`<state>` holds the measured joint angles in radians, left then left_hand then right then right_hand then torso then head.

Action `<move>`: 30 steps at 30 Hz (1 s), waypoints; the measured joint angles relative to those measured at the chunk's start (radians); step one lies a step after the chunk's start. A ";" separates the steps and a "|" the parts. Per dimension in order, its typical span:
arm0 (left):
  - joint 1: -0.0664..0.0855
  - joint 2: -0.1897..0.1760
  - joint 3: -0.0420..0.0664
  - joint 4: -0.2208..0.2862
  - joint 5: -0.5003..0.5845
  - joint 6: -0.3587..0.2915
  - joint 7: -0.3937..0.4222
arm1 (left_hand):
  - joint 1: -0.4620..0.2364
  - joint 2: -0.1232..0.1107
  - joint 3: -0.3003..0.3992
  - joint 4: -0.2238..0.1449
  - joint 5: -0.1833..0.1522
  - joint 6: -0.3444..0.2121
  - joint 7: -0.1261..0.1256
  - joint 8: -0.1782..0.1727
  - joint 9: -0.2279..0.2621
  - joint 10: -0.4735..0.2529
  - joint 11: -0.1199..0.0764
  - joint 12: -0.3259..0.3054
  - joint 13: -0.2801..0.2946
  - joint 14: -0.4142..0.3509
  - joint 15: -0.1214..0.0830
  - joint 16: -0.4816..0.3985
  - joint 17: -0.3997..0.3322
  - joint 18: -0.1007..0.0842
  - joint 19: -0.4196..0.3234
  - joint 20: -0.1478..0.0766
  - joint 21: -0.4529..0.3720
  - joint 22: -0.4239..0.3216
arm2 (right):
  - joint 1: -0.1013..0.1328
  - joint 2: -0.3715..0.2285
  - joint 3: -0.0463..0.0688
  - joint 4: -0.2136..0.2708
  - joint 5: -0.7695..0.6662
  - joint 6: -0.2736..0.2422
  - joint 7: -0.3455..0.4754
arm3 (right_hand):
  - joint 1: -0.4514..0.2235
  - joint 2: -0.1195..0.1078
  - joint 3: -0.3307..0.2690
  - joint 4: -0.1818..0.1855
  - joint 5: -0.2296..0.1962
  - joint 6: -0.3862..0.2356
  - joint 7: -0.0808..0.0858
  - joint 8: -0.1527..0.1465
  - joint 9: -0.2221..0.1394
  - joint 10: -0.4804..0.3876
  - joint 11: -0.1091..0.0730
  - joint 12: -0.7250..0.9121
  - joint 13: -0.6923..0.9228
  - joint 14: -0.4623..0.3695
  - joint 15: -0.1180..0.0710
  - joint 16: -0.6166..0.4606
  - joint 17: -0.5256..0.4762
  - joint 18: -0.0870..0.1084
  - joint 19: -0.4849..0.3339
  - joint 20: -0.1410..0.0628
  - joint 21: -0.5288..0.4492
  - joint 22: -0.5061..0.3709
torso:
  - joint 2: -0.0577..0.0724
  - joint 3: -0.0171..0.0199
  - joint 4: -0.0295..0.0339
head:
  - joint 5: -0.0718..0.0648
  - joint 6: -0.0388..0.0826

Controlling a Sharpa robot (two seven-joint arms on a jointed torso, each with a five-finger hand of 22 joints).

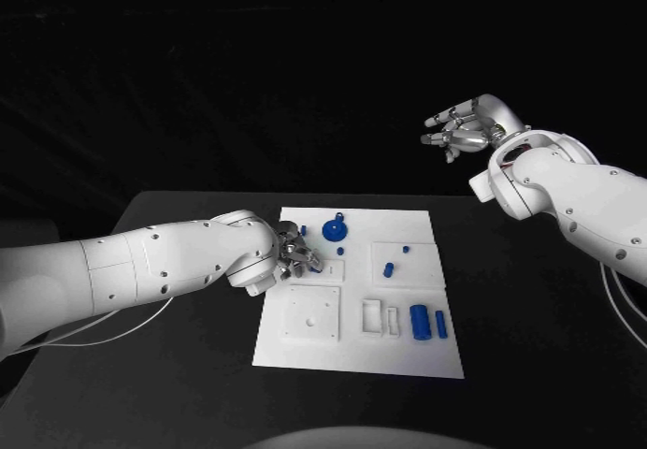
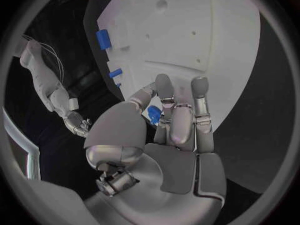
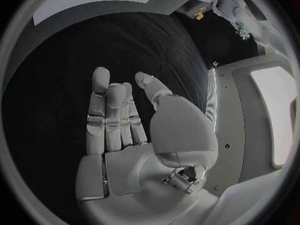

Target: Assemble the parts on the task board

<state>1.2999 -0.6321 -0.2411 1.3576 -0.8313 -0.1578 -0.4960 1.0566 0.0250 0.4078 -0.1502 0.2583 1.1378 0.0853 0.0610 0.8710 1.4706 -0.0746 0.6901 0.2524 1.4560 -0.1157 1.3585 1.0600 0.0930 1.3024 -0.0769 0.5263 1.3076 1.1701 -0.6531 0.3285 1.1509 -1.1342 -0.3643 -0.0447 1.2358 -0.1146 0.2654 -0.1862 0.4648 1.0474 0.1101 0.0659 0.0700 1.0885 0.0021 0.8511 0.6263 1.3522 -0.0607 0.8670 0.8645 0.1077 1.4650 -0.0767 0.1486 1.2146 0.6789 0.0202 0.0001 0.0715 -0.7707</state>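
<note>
The white task board lies in the middle of the black table. My left hand hovers over its left edge. In the left wrist view the left hand pinches a small blue part between thumb and fingers, just above the board. Loose blue parts lie on the board: a round knobbed piece, a short peg and two cylinders near the right edge. My right hand is raised high off the table at the back right, fingers apart and empty.
A square recessed plate and narrow slots sit on the board's near half. Two more blue parts lie along the board's edge in the left wrist view. Black table surrounds the board.
</note>
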 measured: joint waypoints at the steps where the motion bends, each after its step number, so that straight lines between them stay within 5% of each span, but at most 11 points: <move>1: 0.000 0.001 0.000 -0.002 0.000 0.002 0.000 | 0.000 0.000 0.000 0.000 0.000 0.000 0.000 0.001 0.007 0.000 0.000 0.000 0.000 0.000 0.000 0.000 0.000 0.000 0.000 0.000 0.000 0.000 | 0.000 0.000 0.000 0.000 0.000 0.000 0.000 | 0.000 0.000 0.000 0.000 0.000 0.000 0.000 0.000 0.000 0.000 0.000 0.000 -0.001 0.000 0.000 0.000 0.000 0.000 0.000 0.000 0.000 0.001 | 0.000 0.0000 0.0000 | 0.000 0.000; 11: 0.002 0.014 0.003 -0.024 0.001 0.029 -0.002 | 0.003 -0.003 0.000 0.000 0.002 0.000 0.000 0.004 0.049 0.000 0.000 0.000 -0.003 0.000 0.000 0.000 0.000 0.000 0.000 0.000 0.000 0.000 | 0.000 0.001 0.000 -0.006 0.000 0.004 -0.002 | 0.000 0.000 0.000 0.000 0.000 0.000 0.000 0.000 0.000 0.000 0.000 0.000 -0.002 0.000 0.000 0.000 -0.001 0.000 0.000 0.000 -0.006 0.001 | 0.000 0.0007 -0.0007 | -0.002 -0.004; 17: 0.003 0.018 0.003 -0.030 0.001 0.043 -0.002 | -0.006 -0.012 0.011 -0.011 0.045 0.000 0.000 0.004 0.090 0.000 0.000 0.000 -0.004 0.000 0.000 0.000 0.007 0.000 0.000 0.000 0.000 0.000 | 0.000 0.005 0.000 -0.012 0.000 0.009 -0.005 | 0.000 0.000 0.000 0.000 0.000 0.000 0.000 0.000 0.000 0.000 0.000 0.000 -0.003 0.000 0.000 0.000 -0.002 0.000 0.000 0.000 -0.006 0.002 | 0.000 0.0007 -0.0006 | -0.002 -0.006; 30: 0.003 0.021 0.003 -0.035 0.007 0.059 -0.002 | -0.019 -0.008 0.021 -0.022 0.070 0.000 0.000 0.004 0.131 0.000 0.000 0.005 -0.006 0.003 0.004 0.000 0.013 0.000 -0.004 0.004 0.000 0.000 | 0.000 0.014 0.000 -0.022 0.000 0.018 -0.007 | 0.000 0.000 -0.002 0.002 0.000 0.000 0.000 0.000 0.000 0.000 0.000 0.000 -0.004 0.000 0.000 0.000 -0.003 0.000 0.000 0.000 -0.006 0.001 | 0.000 0.0008 -0.0002 | -0.002 -0.008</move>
<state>1.3029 -0.6113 -0.2378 1.3225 -0.8246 -0.0985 -0.4980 1.0377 0.0169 0.4291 -0.1723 0.3280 1.1379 0.0854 0.0651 1.0022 1.4704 -0.0744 0.6949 0.2460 1.4594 -0.1121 1.3585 1.0726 0.0931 1.2989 -0.0733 0.5263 1.3073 1.1699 -0.6389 0.3283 1.1286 -1.1342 -0.3461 -0.0521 1.2358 -0.1146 0.2633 -0.1841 0.4648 1.0474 0.1101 0.0659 0.0700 1.0884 0.0022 0.8511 0.6224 1.3522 -0.0606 0.8666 0.8612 0.1076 1.4650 -0.0767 0.1429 1.2160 0.6787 0.0210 -0.0001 0.0695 -0.7784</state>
